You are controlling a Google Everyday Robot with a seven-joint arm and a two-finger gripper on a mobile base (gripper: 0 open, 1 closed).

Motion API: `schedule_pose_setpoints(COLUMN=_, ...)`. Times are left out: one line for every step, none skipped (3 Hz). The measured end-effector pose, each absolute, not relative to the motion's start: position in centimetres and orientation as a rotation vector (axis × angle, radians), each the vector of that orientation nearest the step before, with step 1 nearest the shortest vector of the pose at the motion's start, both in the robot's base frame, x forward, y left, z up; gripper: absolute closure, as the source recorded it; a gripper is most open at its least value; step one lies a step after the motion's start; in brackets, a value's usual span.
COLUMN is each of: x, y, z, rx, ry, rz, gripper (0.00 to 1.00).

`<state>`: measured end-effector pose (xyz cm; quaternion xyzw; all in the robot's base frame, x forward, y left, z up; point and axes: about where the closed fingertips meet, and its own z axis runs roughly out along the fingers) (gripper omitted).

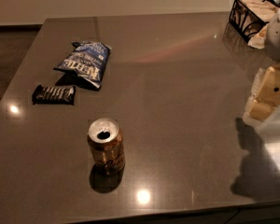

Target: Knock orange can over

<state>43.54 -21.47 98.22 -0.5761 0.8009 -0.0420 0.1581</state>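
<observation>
Snack bar: a dark wrapped snack bar [53, 94] is seen lying flat near the table's left edge, just in front and to the left of the chip bag.
Chip bag: a blue chip bag [84, 62] with white lettering is laid flat and crumpled, further back on the left half of the table.
Orange can: the orange can [106, 146] is found standing upright in the front-left part of the table, near the front edge. Its silver top with the dark opening is turned upward. It is touched by nothing and is set apart from the bar and the bag.
Table: a dark, glossy table [177, 101] is shown, with small bright light spots reflected in it.
Basket: a black wire basket [252, 13] with pale contents is placed at the far right corner.
Gripper: the cream-coloured gripper [270, 94] is seen at the right edge of the view, over the table's right side and well apart from the orange can. How wide it stands cannot be made out, and no object is seen in its grasp.
</observation>
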Motion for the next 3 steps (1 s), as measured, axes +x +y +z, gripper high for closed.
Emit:
schedule_pose_setpoints(x=43.5, y=-21.5, z=98.2, rx=-1.647, ry=2.290, rz=-0.120, gripper=0.00)
schedule_pose_setpoints(x=43.2, y=-20.6, z=98.1, rx=-1.667, ry=2.267, rz=-0.086, gripper=0.00)
schedule_pose_setpoints(x=42.1, y=-17.5, z=96.9, rx=-1.721, ry=2.190, rz=0.040, gripper=0.00)
